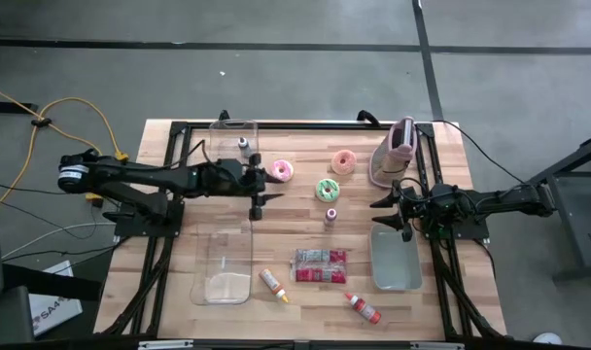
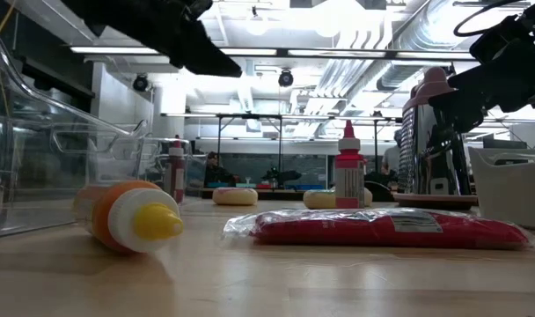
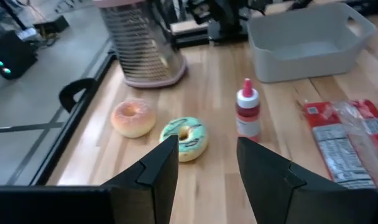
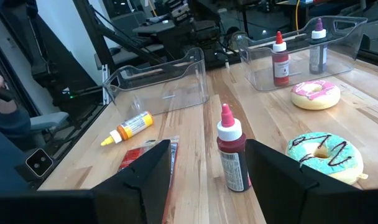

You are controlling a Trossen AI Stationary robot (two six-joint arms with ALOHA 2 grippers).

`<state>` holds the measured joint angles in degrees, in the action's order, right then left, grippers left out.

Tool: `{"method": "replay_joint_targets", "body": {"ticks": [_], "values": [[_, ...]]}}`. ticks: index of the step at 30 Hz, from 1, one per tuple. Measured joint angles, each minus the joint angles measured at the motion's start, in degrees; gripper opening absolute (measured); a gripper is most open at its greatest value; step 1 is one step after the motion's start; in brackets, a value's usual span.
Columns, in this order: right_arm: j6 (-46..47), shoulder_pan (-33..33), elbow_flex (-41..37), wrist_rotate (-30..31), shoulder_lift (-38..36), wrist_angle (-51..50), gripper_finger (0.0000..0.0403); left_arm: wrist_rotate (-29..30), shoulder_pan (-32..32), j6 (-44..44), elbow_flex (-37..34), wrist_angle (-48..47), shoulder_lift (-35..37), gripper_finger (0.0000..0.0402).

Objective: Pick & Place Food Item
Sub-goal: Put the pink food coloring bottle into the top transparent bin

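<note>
Three toy donuts lie flat on the wooden table (image 1: 179, 292): a pink one (image 1: 279, 172), a peach one (image 1: 344, 160) and a green one (image 1: 328, 190). A red food package (image 1: 320, 264) lies nearer the front. My left gripper (image 1: 272, 187) hovers open and empty above the table, just left of the pink and green donuts. In its wrist view (image 3: 207, 149) the green donut (image 3: 186, 138) shows ahead between the fingers. My right gripper (image 1: 378, 206) waits open and empty at the right, facing a small red bottle (image 4: 231, 152).
A clear bin (image 1: 225, 262) lies near left, and another (image 1: 232, 141) with bottles stands at the far left. A grey bin (image 1: 395, 258) sits under the right arm. A pink-topped grater (image 1: 398, 151) also stands about, and an orange bottle (image 1: 274, 284) and a red bottle (image 1: 362, 308) lie on their sides.
</note>
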<state>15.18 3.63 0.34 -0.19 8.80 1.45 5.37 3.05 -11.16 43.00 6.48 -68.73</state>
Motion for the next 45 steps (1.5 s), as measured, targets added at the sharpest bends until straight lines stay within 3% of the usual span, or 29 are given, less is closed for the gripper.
{"method": "replay_joint_targets", "body": {"ticks": [13, 19, 27, 40, 45], "values": [[0.0, 0.0, 0.0, 0.0, 0.0, 0.0, 0.0193, 0.8, -7.7, 2.8, 1.2, -4.6, 0.1, 0.0157], [0.0, 0.0, 0.0, 0.0, 0.0, 0.0, 0.0193, 0.8, -7.9, 6.5, 6.3, -14.0, -0.8, 0.0157], [0.0, 0.0, 0.0, 0.0, 0.0, 0.0, 0.0193, 0.8, -8.5, 2.7, 11.8, -23.5, -5.0, 0.0157], [0.0, 0.0, 0.0, 0.0, 0.0, 0.0, 0.0193, 0.7, -12.6, 4.7, 12.9, -25.9, -10.5, 0.0157], [0.0, 0.0, 0.0, 0.0, 0.0, 0.0, 0.0193, -1.9, -12.7, 5.2, 13.8, -25.7, -13.6, 0.0157]]}}
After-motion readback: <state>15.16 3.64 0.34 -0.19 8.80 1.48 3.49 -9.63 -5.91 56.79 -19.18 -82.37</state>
